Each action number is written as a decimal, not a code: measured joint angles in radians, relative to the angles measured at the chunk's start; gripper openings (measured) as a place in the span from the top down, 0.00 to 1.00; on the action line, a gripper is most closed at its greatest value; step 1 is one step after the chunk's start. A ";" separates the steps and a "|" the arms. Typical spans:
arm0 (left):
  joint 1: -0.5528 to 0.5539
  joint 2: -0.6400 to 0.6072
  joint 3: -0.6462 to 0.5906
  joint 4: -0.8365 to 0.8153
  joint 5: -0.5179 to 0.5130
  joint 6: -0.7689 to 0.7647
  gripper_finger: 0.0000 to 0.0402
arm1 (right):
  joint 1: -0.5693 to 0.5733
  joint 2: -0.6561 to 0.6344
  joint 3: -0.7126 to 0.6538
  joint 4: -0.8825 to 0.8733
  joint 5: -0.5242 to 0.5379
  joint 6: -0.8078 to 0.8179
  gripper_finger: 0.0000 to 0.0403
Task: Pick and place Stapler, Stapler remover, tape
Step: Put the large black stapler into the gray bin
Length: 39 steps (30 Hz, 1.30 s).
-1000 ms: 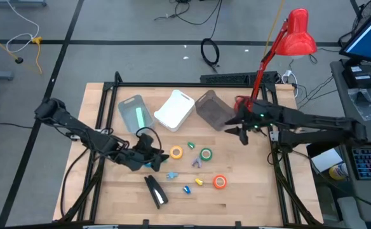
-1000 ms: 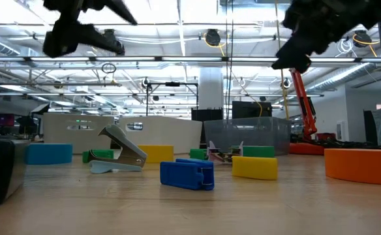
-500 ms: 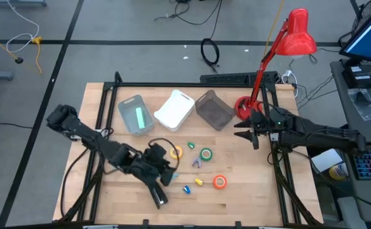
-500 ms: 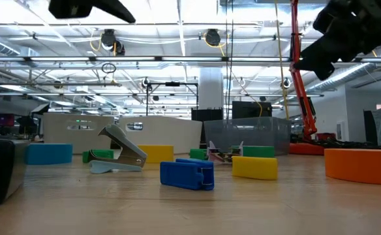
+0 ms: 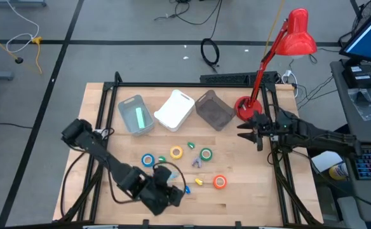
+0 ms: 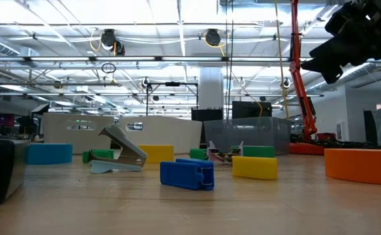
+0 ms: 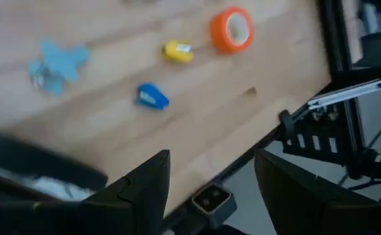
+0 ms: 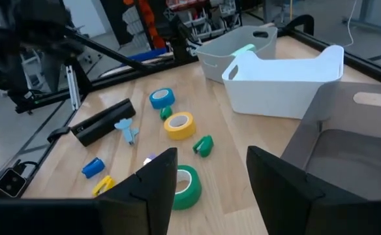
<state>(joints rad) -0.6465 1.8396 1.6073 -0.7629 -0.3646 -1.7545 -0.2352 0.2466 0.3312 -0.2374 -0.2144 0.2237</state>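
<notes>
where left gripper [image 5: 166, 194] hovers, stapler [image 8: 103, 121] half-hidden

Four tape rolls [image 5: 148, 160], three bins [image 5: 175, 109], one stapler [image 8: 103, 121], one lamp [image 5: 286, 48]

Both arms were matte black, built of slim tubular links with bulkier joint housings. Left arm [image 5: 103, 156] carried a loose black cable looping along it. Right arm [image 5: 312, 132] showed a small green light.
</notes>
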 joint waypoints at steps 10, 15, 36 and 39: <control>-0.045 0.062 0.009 -0.124 0.155 -0.364 0.44 | 0.000 -0.044 -0.012 0.001 0.000 0.023 0.55; -0.056 0.065 0.009 -0.243 0.252 -0.594 0.44 | 0.000 -0.044 -0.012 0.001 0.000 0.023 0.55; 0.002 0.107 0.003 -0.432 0.372 -0.777 0.44 | 0.000 -0.044 -0.012 0.001 0.001 0.026 0.55; 0.012 0.107 0.003 -0.467 0.405 -0.766 0.44 | 0.000 -0.044 -0.012 0.001 0.001 0.026 0.55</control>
<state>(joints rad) -0.6349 1.9469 1.6108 -1.2297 0.0405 -2.5209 -0.2348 0.2028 0.3195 -0.2362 -0.2132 0.2501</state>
